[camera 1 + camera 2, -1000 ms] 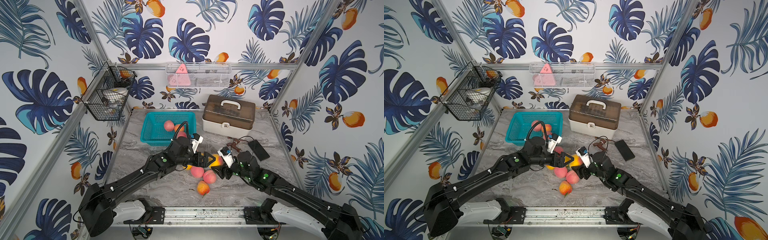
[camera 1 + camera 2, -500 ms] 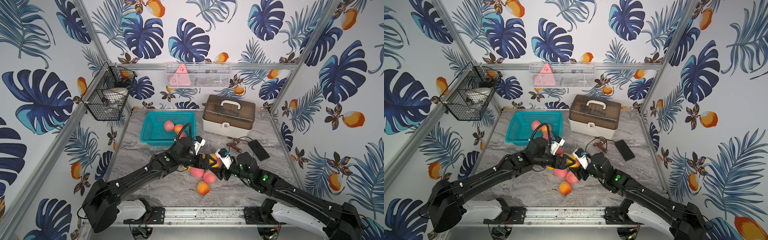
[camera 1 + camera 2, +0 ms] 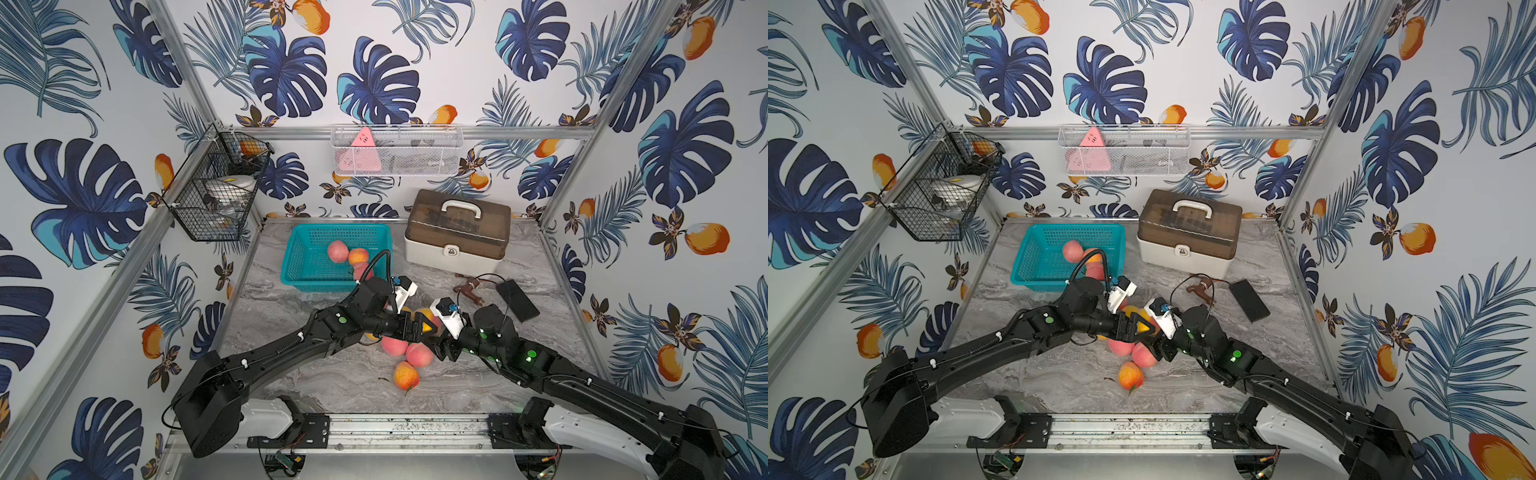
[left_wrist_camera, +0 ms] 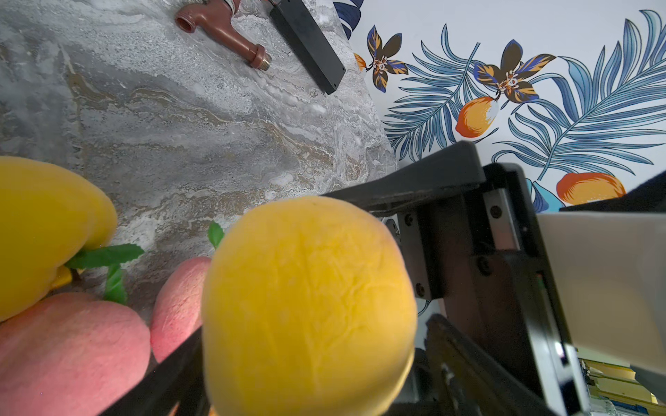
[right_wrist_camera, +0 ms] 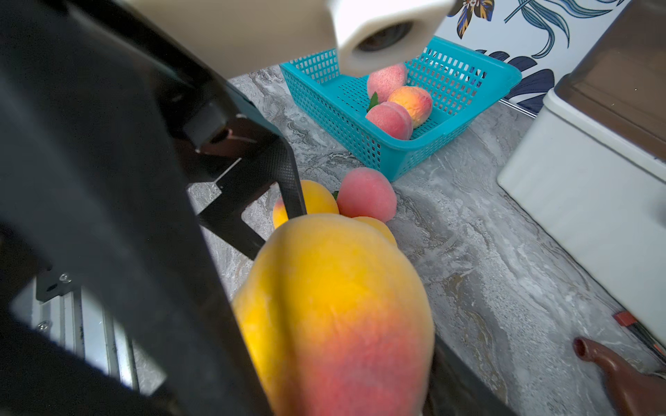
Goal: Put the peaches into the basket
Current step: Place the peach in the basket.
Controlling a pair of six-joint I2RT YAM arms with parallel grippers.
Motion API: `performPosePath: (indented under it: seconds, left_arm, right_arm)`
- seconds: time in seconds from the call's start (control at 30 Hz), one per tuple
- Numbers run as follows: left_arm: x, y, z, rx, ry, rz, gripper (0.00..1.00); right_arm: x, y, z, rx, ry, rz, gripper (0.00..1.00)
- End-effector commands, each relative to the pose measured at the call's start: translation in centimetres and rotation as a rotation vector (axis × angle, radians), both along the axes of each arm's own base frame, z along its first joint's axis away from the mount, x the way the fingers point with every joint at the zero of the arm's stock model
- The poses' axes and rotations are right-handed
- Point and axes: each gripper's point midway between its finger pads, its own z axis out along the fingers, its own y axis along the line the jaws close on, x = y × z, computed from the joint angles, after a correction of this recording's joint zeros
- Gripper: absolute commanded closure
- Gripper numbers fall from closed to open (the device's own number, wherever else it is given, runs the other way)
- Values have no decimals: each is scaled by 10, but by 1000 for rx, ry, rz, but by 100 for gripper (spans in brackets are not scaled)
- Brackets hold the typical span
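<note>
One yellow peach [image 4: 310, 306] is shared: right fingers [image 5: 465, 389] clamp it and left fingers [image 4: 169, 374] straddle it, grip unclear. This looks like a handover toward the basket [image 5: 360, 144], well beyond. Loose peaches [image 3: 395, 345] lie beneath on the counter [image 3: 316, 386].

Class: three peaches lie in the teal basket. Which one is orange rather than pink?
The middle peach in the basket: orange-yellow skin, while both neighbours are pink.

The yellow peach [image 4: 306, 306] is showing matt, finely wrinkled skin, and the pink peaches [image 4: 72, 353] are looking velvety. The basket [image 5: 360, 144] is looking like smooth, slightly glossy plastic. The bench [image 4: 180, 126] is showing a grainy marbled stone finish. The brown tap [image 4: 223, 34] is gleaming smoothly.
</note>
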Motion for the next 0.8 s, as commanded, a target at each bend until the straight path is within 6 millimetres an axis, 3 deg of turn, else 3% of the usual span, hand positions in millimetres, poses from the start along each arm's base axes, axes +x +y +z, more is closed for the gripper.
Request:
performPosePath:
  seconds: [0.0, 0.17, 0.33, 0.57, 0.77]
  left_arm:
    - [0, -7, 9, -40, -18, -13, 13]
    - [1, -8, 8, -36, -20, -9, 19]
    - [2, -7, 6, -31, -20, -3, 33]
    - [3, 0, 3, 16, -42, 12, 38]
    - [11, 11, 0, 73, -65, 32, 41]
  right_arm:
    - [-2, 7, 12, 49, -30, 30, 25]
    - [-3, 8, 13, 53, -29, 38, 25]
    - [-4, 8, 12, 54, -25, 37, 24]
    - [-1, 7, 9, 42, -15, 19, 21]
    - [3, 3, 9, 34, -1, -16, 10]
